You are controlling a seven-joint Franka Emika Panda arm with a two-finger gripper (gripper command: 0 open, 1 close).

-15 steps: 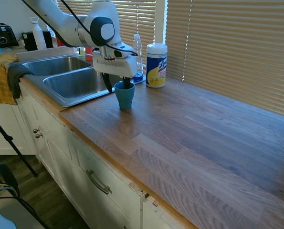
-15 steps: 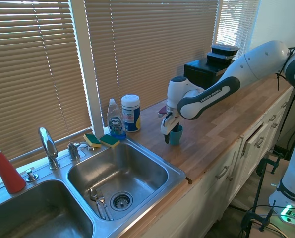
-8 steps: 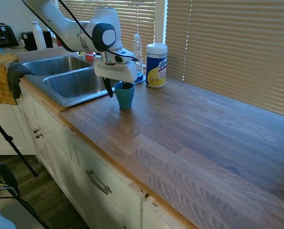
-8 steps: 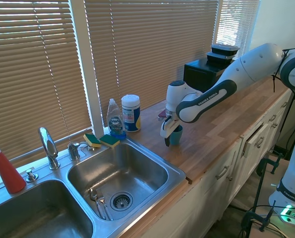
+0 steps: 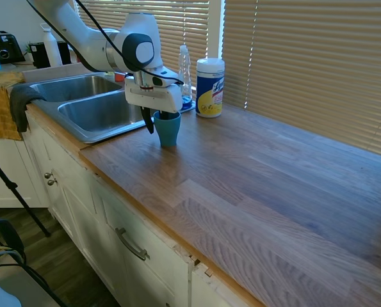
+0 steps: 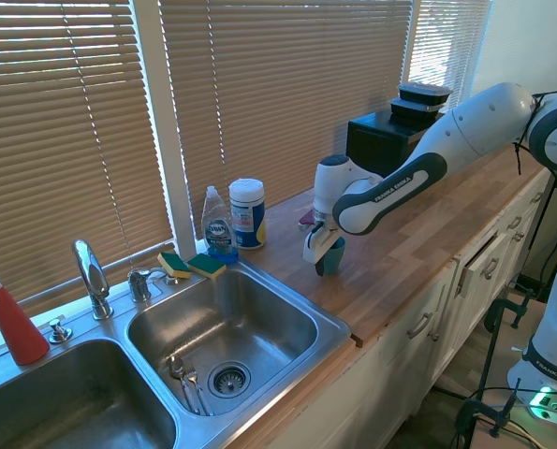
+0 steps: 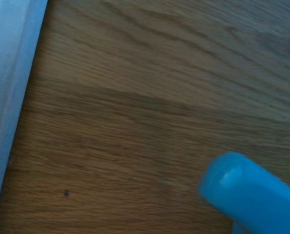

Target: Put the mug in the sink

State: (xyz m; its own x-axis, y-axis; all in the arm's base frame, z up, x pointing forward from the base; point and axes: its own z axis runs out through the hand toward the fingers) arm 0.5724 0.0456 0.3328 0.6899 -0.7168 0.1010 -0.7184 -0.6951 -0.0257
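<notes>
The mug (image 5: 168, 130), a small matte teal cup tapering toward its base, stands upright on the wooden surface (image 5: 260, 185) just beside the rim of the sink (image 5: 94, 112). In the first exterior view the tool (image 5: 161, 118) sits down over the mug's rim, one dark finger outside the wall and the other apparently inside; whether it is pinching the wall cannot be told. Behind stand a white-and-yellow wipes canister (image 5: 210, 87) and a clear soap bottle (image 5: 185, 73), before slatted wooden blinds (image 5: 305, 64).

The second exterior view shows the steel two-basin sink (image 6: 222, 323) with its curved chrome faucet (image 6: 91, 276), sponges (image 6: 192, 265) on its back rim, and the mug (image 6: 331, 258) on the surface beyond it under the tool (image 6: 323, 256).

The wrist view, blurred, shows wood grain, a steel edge, and the mug's rounded teal form (image 7: 247, 195).
</notes>
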